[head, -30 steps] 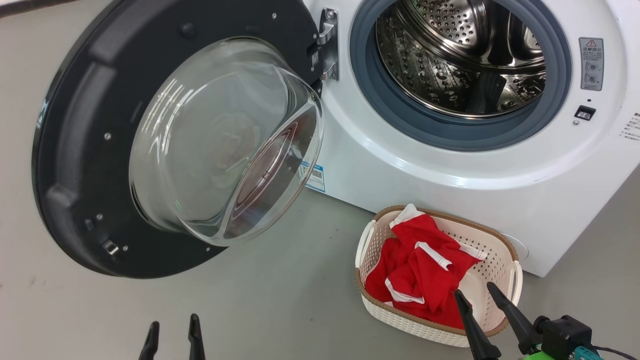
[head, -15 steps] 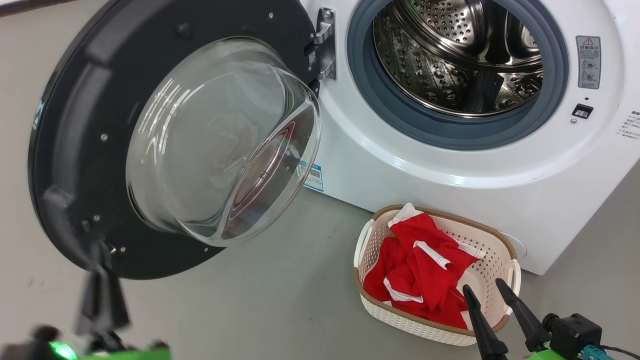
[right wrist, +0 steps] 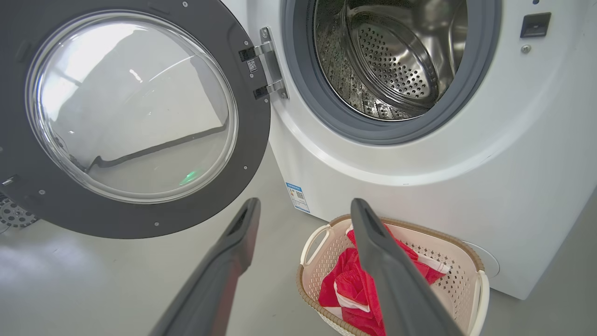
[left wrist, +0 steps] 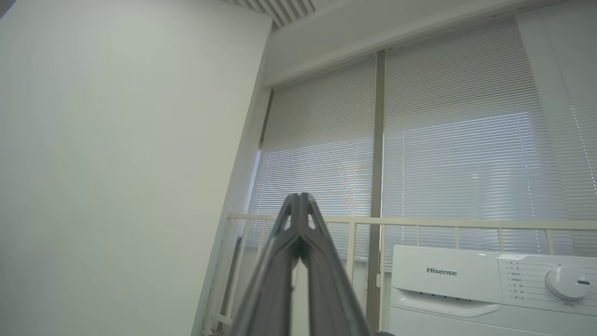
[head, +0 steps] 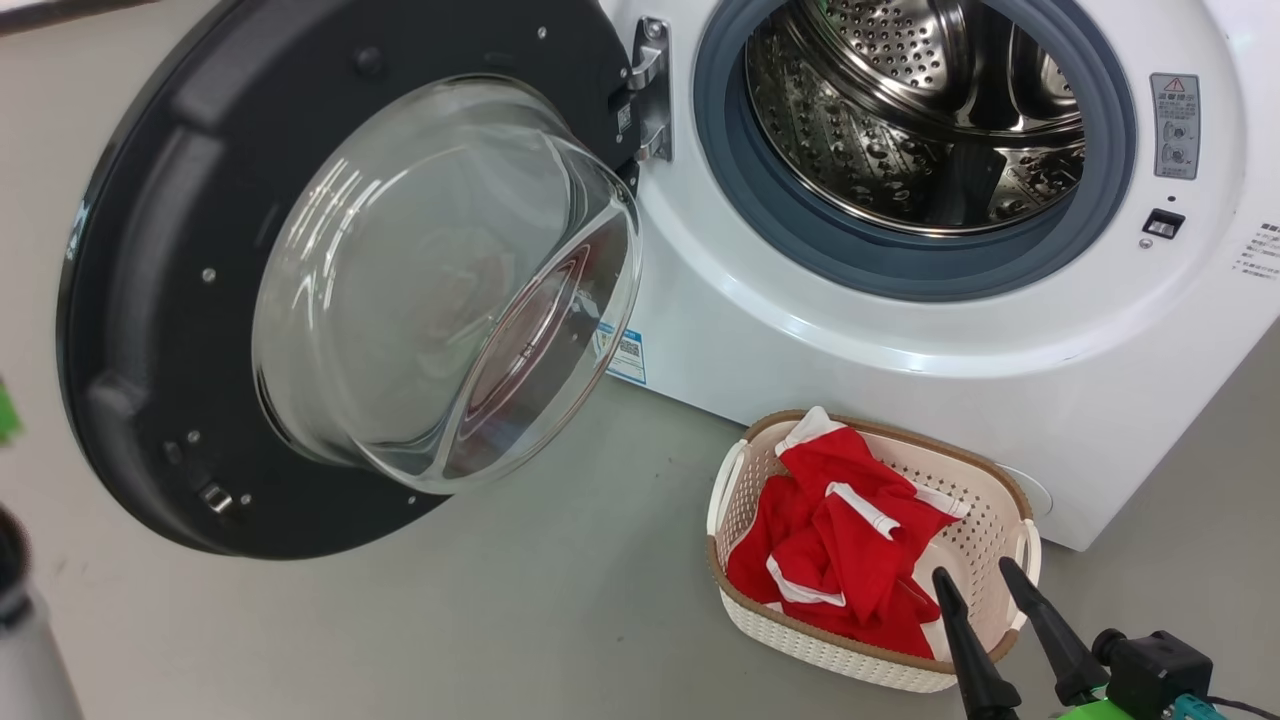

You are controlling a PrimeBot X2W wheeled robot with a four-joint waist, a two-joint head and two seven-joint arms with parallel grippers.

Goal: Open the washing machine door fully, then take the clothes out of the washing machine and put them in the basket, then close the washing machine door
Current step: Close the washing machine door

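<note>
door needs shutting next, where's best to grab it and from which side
Probably the door by its free rim, opposite the hinge, coming from the robot's left. It stands swung wide, its edge looks thin enough to pinch, and the glass bowl bulges smooth.

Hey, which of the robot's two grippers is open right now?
The right gripper: its two long dark fingers stand well apart. The left gripper has its fingers pressed together at the tips.
</note>
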